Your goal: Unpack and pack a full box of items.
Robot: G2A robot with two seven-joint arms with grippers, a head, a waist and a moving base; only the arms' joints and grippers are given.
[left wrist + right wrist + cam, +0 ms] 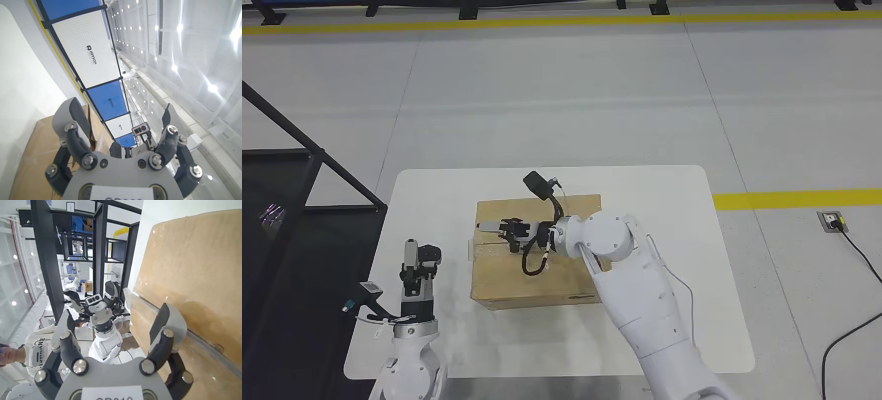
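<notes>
On the white table [682,200], near its middle, sits the cardboard box [542,285], with clear tape [200,336] along its top seam. Over the box's top hangs the right gripper [113,311], jaws spread and holding nothing, one finger [166,321] close by the taped seam. Well apart from it, beside the box at the table's near corner, the left gripper [122,110] is likewise spread and empty.

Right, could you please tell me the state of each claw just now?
Left claw: open, empty.
Right claw: open, empty, over the box.
</notes>
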